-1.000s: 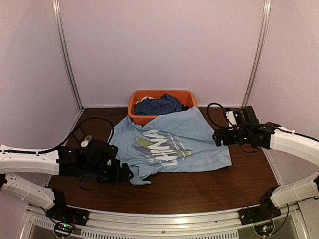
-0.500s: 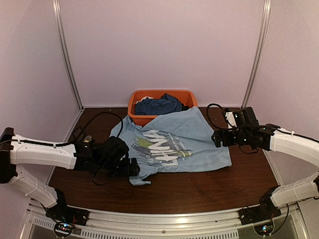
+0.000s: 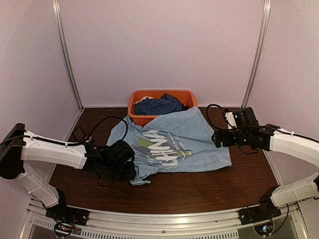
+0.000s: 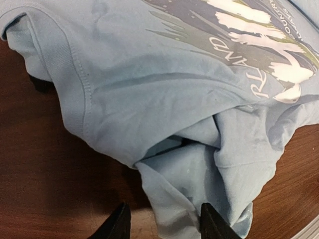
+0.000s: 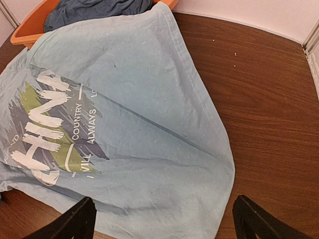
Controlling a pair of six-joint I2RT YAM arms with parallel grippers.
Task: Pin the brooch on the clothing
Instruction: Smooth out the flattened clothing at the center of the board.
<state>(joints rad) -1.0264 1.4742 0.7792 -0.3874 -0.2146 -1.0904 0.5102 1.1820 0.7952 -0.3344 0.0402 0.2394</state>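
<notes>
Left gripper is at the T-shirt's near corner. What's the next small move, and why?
Probably lower the left gripper a little and close on the bunched fold of the light blue T-shirt. Its jaws stand open with that crumpled corner between them, nothing gripped. The right gripper hangs open over the opposite hem. No brooch shows in any view.

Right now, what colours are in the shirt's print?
Print: white letters, olive-green and grey streaks; right wrist view.
</notes>
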